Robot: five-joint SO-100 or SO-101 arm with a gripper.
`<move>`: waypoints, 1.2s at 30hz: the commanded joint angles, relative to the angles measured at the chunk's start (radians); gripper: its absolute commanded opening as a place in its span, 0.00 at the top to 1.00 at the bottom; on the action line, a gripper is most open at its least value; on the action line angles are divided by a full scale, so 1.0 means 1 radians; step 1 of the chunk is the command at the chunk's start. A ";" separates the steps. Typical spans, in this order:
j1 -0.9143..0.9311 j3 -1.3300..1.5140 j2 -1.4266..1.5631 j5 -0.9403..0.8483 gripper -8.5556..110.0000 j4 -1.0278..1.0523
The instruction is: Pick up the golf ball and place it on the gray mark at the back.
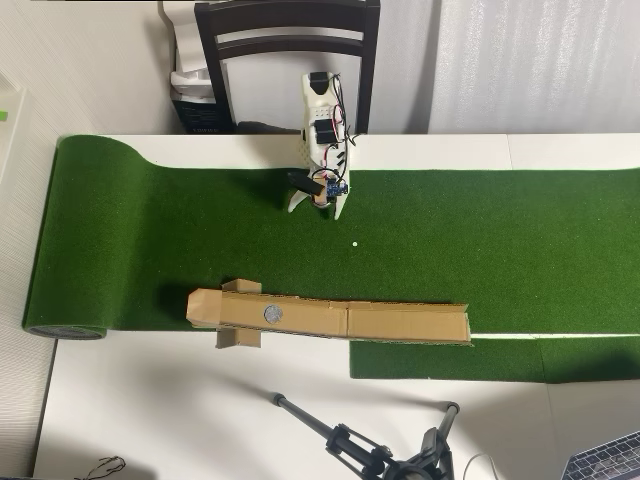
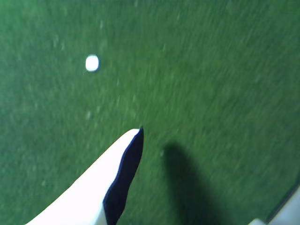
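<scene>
The small white golf ball (image 1: 273,313) sits on the green turf mat (image 1: 520,230), just beyond the white pincer's fingertips. The pincer is released.

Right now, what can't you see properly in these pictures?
- Round gray thing in the cardboard channel, overhead view: too small to make out in detail.
- Gripper, wrist view: blurred, and the bottom edge cuts most of it off.
</scene>
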 commanded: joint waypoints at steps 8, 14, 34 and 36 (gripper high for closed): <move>-0.032 -0.100 0.104 0.044 0.51 0.120; -0.029 -0.144 0.104 0.037 0.64 0.155; -0.043 -0.080 0.103 0.041 0.90 0.153; -0.034 -0.080 0.103 0.034 0.90 0.153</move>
